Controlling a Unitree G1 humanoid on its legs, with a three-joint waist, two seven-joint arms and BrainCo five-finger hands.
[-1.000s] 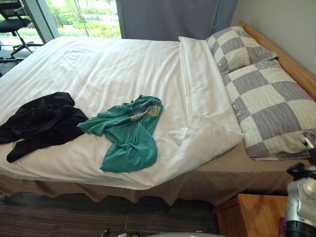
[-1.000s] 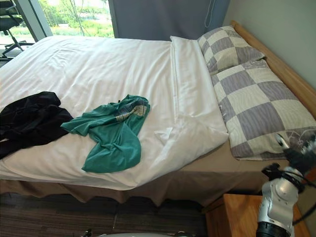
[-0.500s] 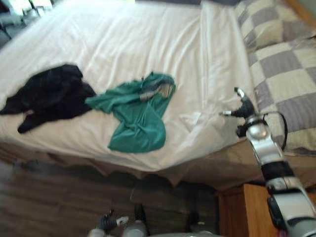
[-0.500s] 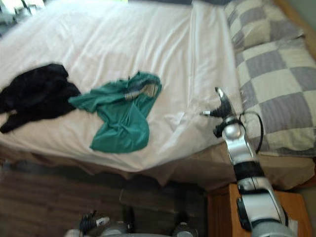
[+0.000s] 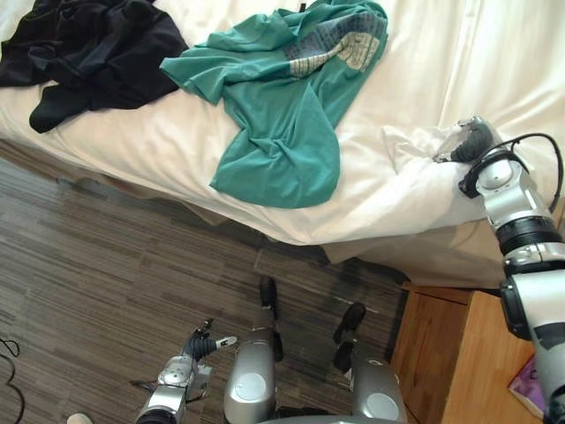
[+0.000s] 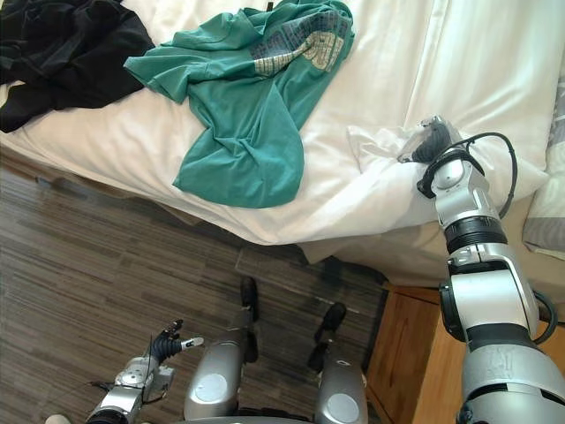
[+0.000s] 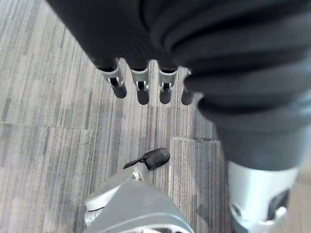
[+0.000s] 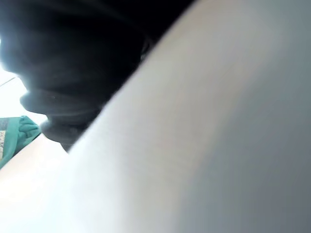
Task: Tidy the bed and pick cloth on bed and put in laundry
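A teal shirt [image 5: 282, 97] lies crumpled near the bed's front edge, on the white duvet [image 5: 441, 53]. A black garment [image 5: 88, 49] is bunched to its left. My right hand [image 5: 472, 141] rests on the duvet's turned-back corner [image 5: 415, 146] at the bed's edge, right of the teal shirt and apart from it. White cloth presses close against it in the right wrist view, where a bit of the teal shirt [image 8: 12, 138] also shows. My left hand [image 5: 207, 344] hangs low over the floor, open and empty, its fingers [image 7: 141, 82] straight.
A wooden nightstand [image 5: 450, 353] stands at the lower right beside the bed. A checked pillow's edge [image 6: 552, 203] shows at the far right. Dark wood-plank floor [image 5: 106, 265] runs along the bed's front side.
The camera has tipped down toward the bed's edge and the floor. My right arm has reached from beside the pillow onto the duvet's corner. The clothes lie where they were.
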